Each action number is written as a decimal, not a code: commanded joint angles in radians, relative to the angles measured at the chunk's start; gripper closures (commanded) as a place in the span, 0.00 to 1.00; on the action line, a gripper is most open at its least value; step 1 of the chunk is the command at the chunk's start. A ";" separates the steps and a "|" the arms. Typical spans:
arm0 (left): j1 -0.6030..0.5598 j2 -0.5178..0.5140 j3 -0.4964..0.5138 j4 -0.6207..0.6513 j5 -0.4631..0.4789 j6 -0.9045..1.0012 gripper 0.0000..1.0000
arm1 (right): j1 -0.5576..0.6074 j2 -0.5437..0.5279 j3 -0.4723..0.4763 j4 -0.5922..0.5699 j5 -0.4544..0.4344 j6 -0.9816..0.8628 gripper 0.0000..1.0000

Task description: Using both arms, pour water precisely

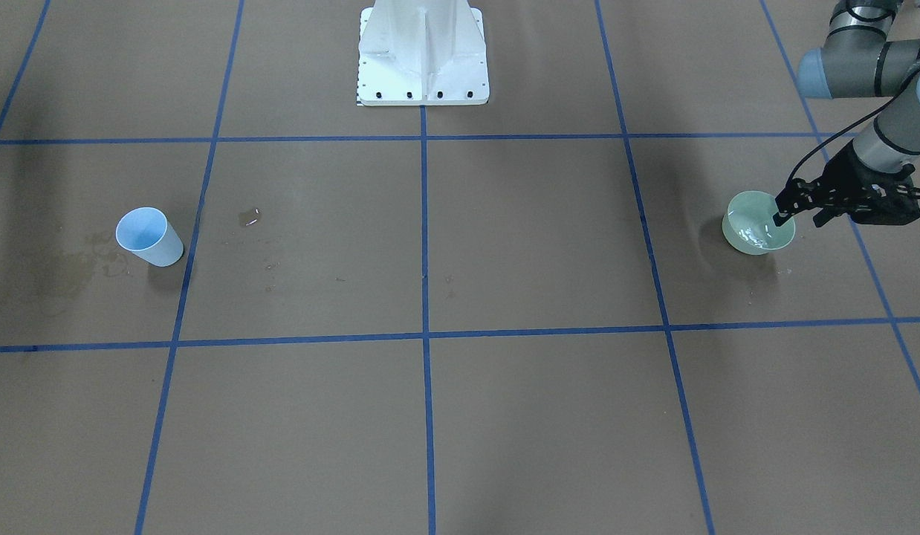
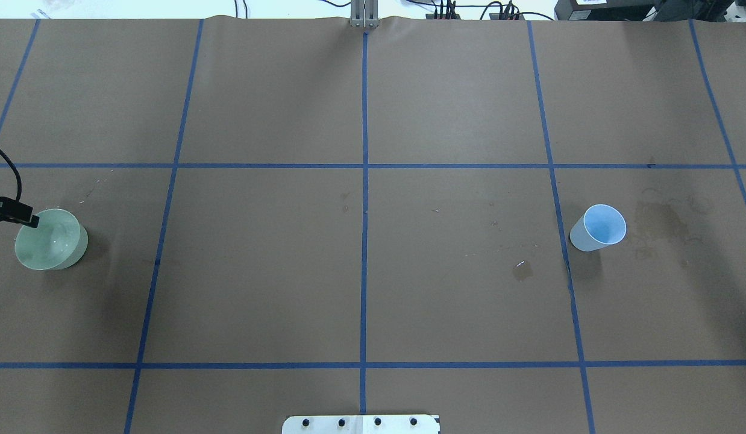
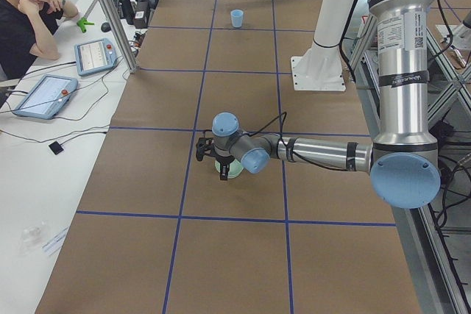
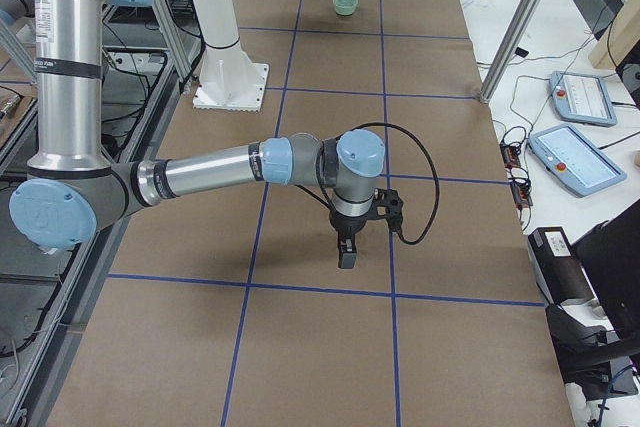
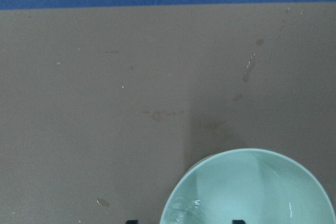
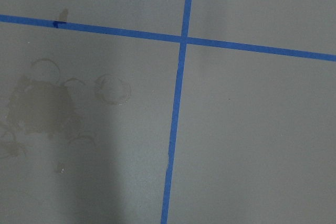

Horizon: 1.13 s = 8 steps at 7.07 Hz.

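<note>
A pale green bowl (image 1: 757,223) stands at the table's left end and holds water (image 1: 753,236), which shows as white glints. My left gripper (image 1: 800,218) is open at the bowl's rim, one finger inside and one outside; the left wrist view shows only one tip over the bowl (image 5: 252,187). A light blue cup (image 2: 599,228) stands upright far off on the right side. My right gripper (image 4: 347,257) hangs pointing down over bare table, well away from the cup. It shows only in the exterior right view, and it is open.
The white pedestal (image 1: 423,56) stands at the table's robot side. A small puddle (image 1: 250,216) and dried water stains (image 1: 73,267) lie near the cup. A person (image 3: 22,12) sits at a side table with teach pendants (image 3: 44,95).
</note>
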 commanded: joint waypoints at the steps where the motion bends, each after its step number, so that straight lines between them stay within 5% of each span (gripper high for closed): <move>1: -0.056 -0.030 -0.025 0.122 0.003 0.147 0.00 | 0.000 0.004 -0.004 -0.001 0.004 0.003 0.00; 4: -0.295 -0.273 -0.083 0.724 0.015 0.648 0.00 | 0.000 0.004 0.002 -0.001 0.032 0.005 0.00; 5: -0.352 -0.311 -0.062 0.798 0.008 0.736 0.00 | 0.003 0.004 0.004 0.000 0.047 0.005 0.00; 8: -0.455 -0.291 0.137 0.765 -0.125 0.927 0.00 | 0.023 -0.003 0.005 -0.001 0.063 0.003 0.00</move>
